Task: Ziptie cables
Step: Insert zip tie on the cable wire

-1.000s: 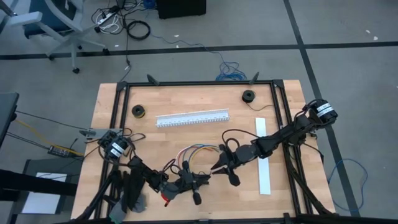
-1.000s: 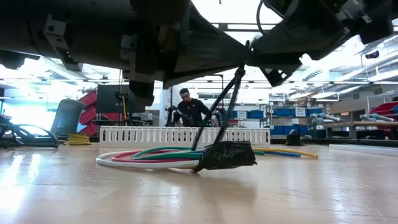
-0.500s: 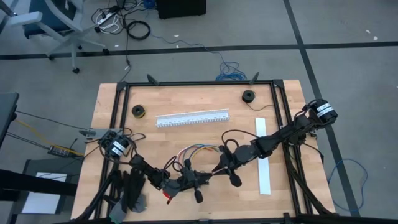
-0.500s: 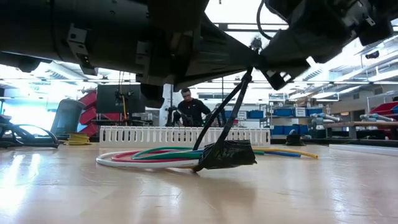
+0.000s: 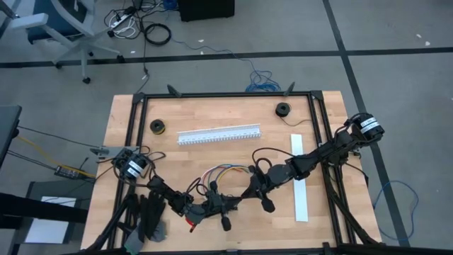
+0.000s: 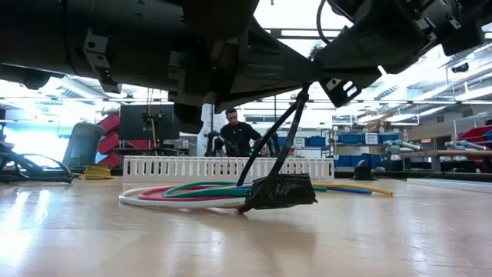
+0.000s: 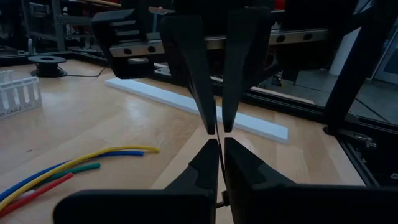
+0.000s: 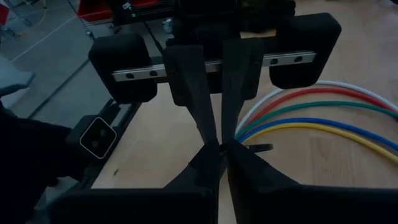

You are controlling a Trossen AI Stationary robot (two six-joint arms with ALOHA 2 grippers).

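Observation:
The cables (image 5: 223, 172), red, green, blue, yellow and white, lie in a loose loop (image 6: 184, 192) on the wooden table. A thin black zip tie (image 6: 269, 146) rises in two strands from a dark lump (image 6: 280, 191) on the cables. Its upper end is where my two grippers meet tip to tip, above the table. My left gripper (image 5: 230, 200) comes from the near left and is shut on the zip tie. My right gripper (image 5: 244, 193) comes from the right and is shut on it too. My left gripper (image 7: 219, 142) pinches the zip tie's upper end (image 6: 301, 96) between its two fingertips. The fingers lie about level and come from the table's near left. The strap hangs below them, slanting down to the cables. My right gripper (image 8: 221, 148) pinches the same upper end between its fingertips, opposite the left gripper's tips. It comes from the table's right, slanting a little downward. A short black tail (image 8: 261, 147) sticks out beside its fingers.
A long white slotted channel (image 5: 218, 134) lies behind the cables. A flat white strip (image 5: 300, 177) lies to the right. Two black spools (image 5: 157, 126) (image 5: 283, 109) sit near the far edge. A black frame (image 5: 226, 95) rims the table. A person (image 6: 234, 135) stands in the room beyond.
My right gripper's fingers have closed in on the zip tie's upper end, opposite the left gripper's tips. The zip tie's two strands now stand a little farther apart below the grippers. Its lower end and the cables have stayed on the table.

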